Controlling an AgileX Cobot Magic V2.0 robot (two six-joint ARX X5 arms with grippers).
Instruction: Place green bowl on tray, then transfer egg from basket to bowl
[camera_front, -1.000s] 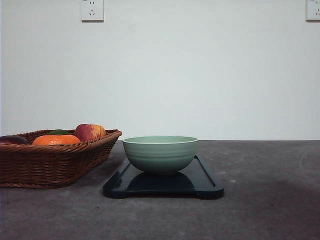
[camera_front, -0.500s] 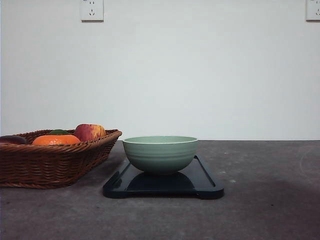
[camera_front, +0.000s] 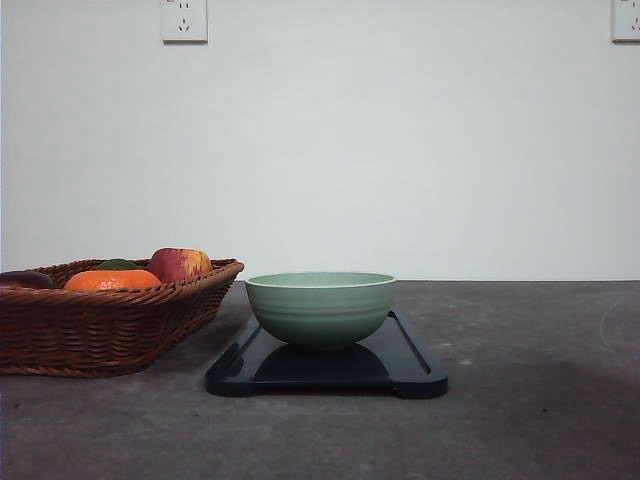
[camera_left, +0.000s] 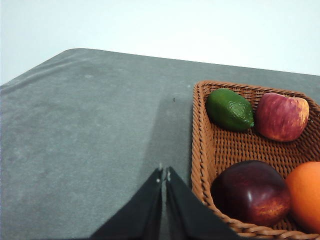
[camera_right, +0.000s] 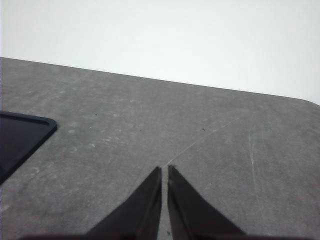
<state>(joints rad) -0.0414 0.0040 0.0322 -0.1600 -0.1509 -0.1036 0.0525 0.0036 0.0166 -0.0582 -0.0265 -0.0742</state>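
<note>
Our left pincer (camera_left: 164, 176) hangs closed and empty just beside the basket (camera_left: 199, 150), so it is the nearer arm. Our right pincer (camera_right: 164, 173), also closed, hangs over bare counter (camera_right: 200, 145). The green bowl (camera_front: 320, 307) sits on the tray (camera_front: 405, 368). We see no egg and no readable writing.

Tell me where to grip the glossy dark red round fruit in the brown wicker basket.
Come from above with the left gripper, now shut, jaws across the dark red fruit's widest middle. It sits close to the basket wall and beside the orange fruit, so side approaches look blocked.
</note>
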